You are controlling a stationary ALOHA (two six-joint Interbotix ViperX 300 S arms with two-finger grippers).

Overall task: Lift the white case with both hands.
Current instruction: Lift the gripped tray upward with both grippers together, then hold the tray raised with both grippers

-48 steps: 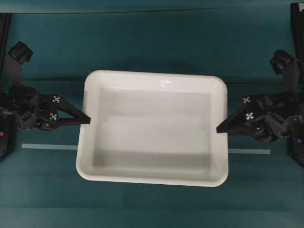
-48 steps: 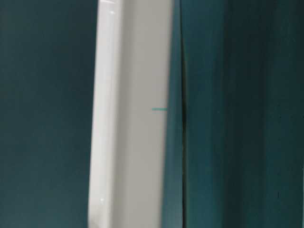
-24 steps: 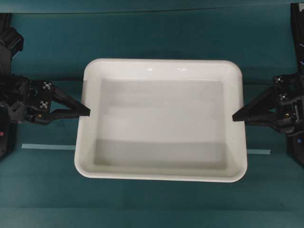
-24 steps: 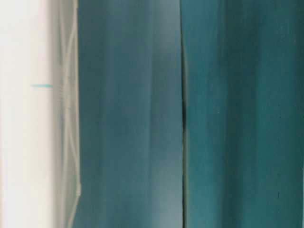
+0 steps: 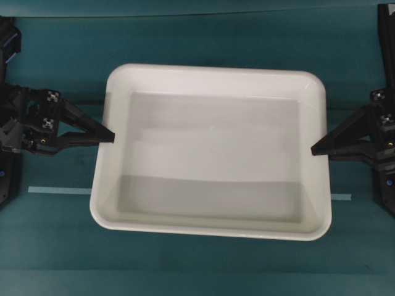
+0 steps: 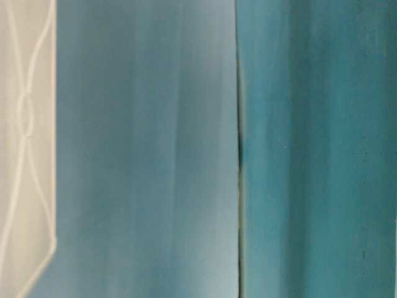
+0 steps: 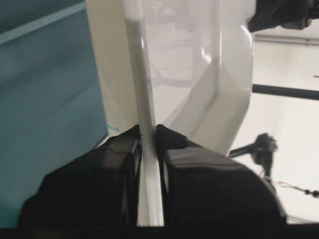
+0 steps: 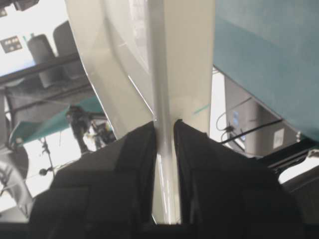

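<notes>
**White case: two-sided lift in progress**

The white case [image 5: 210, 151] is gripped at both short sides and, as judged from the table-level view, is held clear of the tabletop [image 5: 185, 49]. The left gripper [image 5: 110, 135] and the right gripper [image 5: 316, 150] each have their jaws clamped on the thin rim. Next, level and evenly matched raising is required, so that the rim is not twisted free.
</notes>
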